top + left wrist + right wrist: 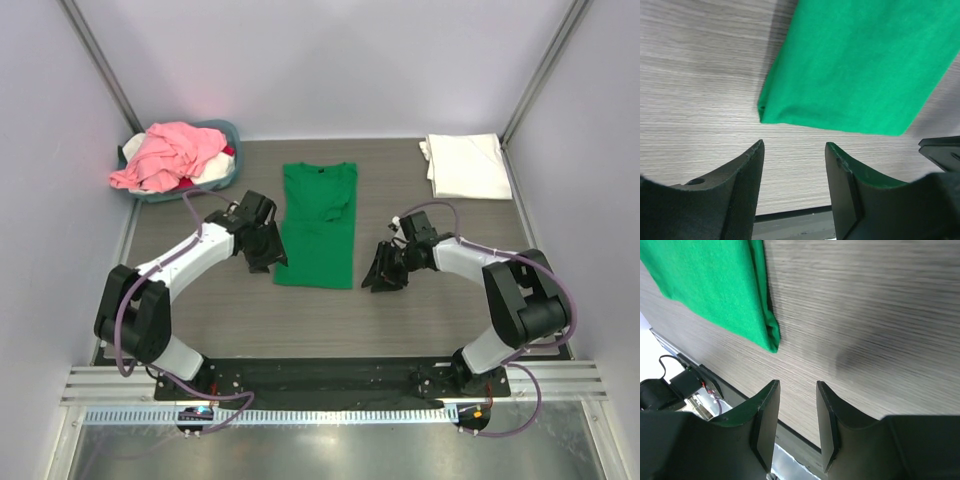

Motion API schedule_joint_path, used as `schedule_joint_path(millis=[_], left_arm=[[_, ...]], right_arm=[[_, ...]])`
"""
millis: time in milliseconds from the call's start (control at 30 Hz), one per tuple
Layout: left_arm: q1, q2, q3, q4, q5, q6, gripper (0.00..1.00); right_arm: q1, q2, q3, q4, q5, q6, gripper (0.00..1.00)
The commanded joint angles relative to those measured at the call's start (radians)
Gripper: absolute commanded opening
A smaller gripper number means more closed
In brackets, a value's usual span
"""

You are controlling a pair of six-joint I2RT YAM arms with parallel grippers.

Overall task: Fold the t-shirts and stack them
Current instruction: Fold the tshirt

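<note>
Just between left pincer and right pincer (both agape, empty), the green t-shirt, flat.

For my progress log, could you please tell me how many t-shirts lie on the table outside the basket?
2: the green t-shirt lying in the middle, and the white t-shirt folded at the far right corner. More are heaped in the basket, partly hidden.

1. A round blue-grey basket stood at the far left corner of the table, close to the left wall.
2. The table had a grey wood-grain top.
3. A slanting metal post rose behind the basket; another stood in the far right corner.
4. A black plate and a white slotted strip ran along the near edge.
</note>
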State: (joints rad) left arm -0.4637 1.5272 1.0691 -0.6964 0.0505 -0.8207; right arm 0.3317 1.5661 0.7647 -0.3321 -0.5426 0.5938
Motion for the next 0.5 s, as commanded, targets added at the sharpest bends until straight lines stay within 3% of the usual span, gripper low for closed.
schedule_joint_path(millis=[0, 467], left_arm=[[0.000, -0.018, -0.050, 0.011, -0.029, 0.018, 0.51], [0.022, -0.021, -0.169, 0.158, -0.008, 0.011, 0.49]], right_arm=[[0.044, 0.023, 0.004, 0.087, -0.003, 0.054, 0.41], [0.109, 0.172, 0.085, 0.128, 0.027, 0.078, 0.42]])
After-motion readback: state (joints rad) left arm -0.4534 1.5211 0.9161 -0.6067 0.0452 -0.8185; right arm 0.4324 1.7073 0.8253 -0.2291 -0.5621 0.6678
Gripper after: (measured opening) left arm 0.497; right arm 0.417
